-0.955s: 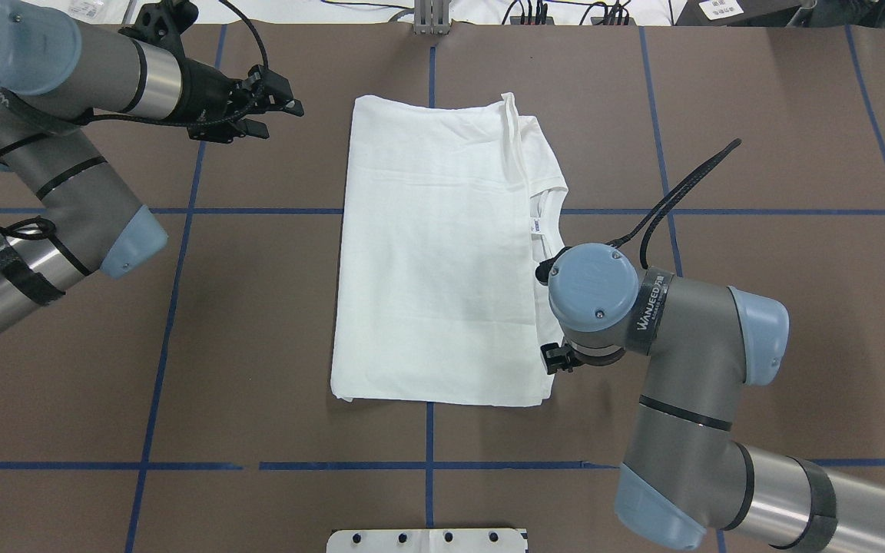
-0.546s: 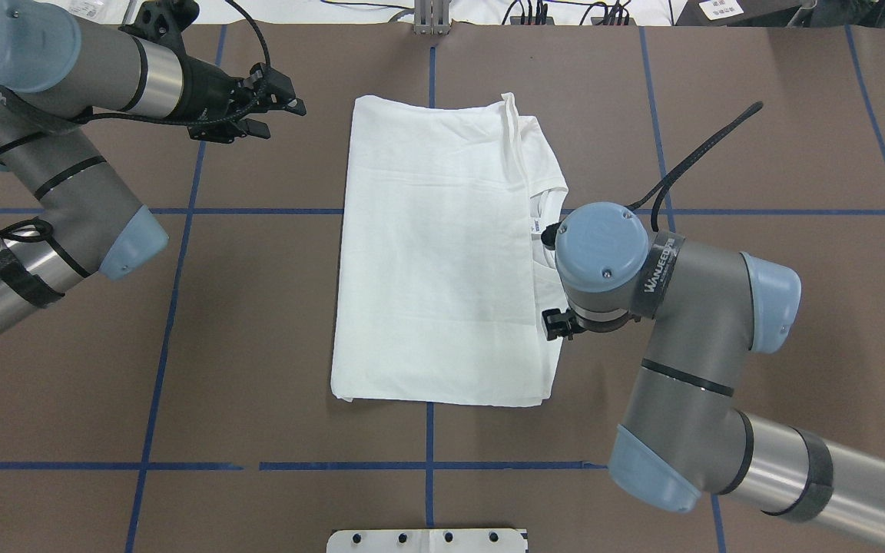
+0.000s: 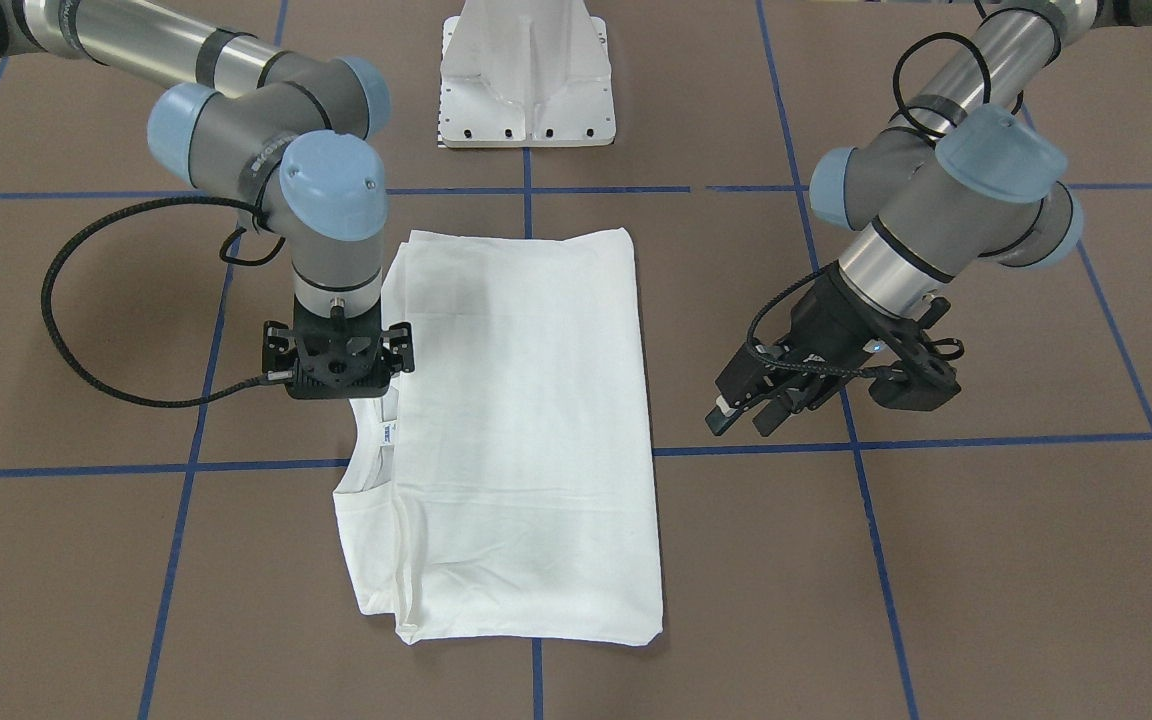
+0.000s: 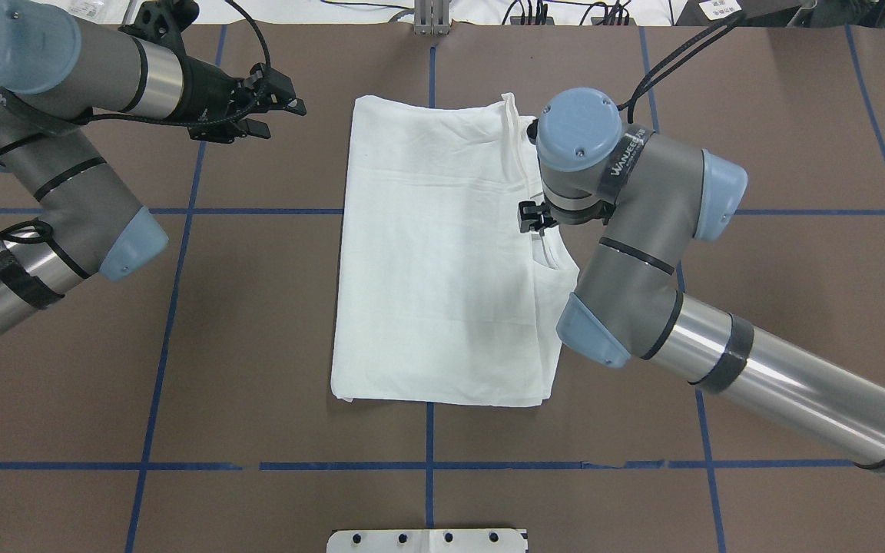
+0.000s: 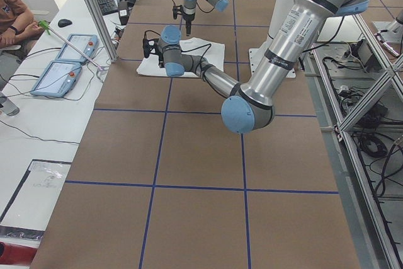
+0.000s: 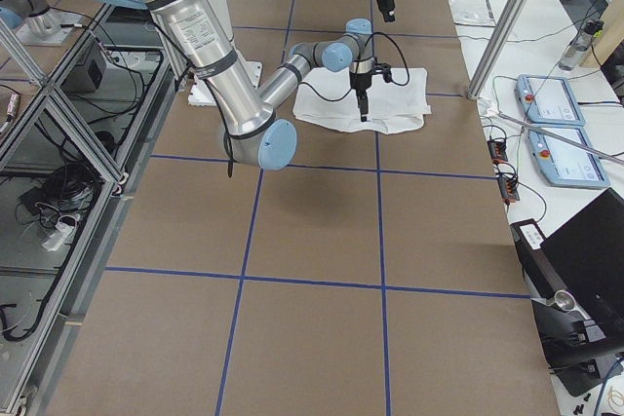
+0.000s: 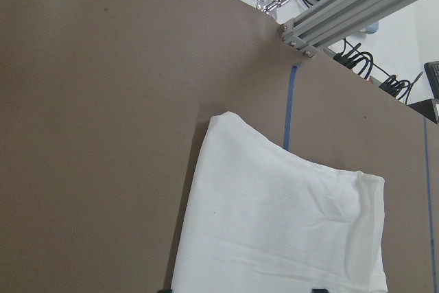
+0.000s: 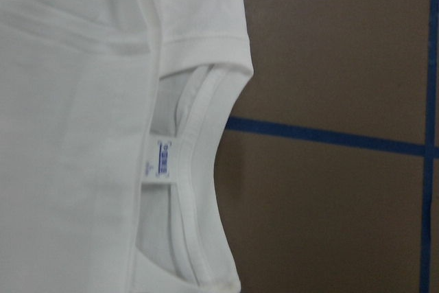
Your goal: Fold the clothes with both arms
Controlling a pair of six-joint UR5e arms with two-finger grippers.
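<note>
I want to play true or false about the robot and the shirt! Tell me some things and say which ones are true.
1. The T-shirt is white and lies folded on the table. True.
2. The left pincer is grabbing the T-shirt. False: it hangs over bare table beside the shirt, open and empty.
3. A small neck label sits inside the collar. True.
4. The tape lines on the table are yellow. False: they are blue.
5. The right pincer points down over the collar side of the shirt. True.
</note>
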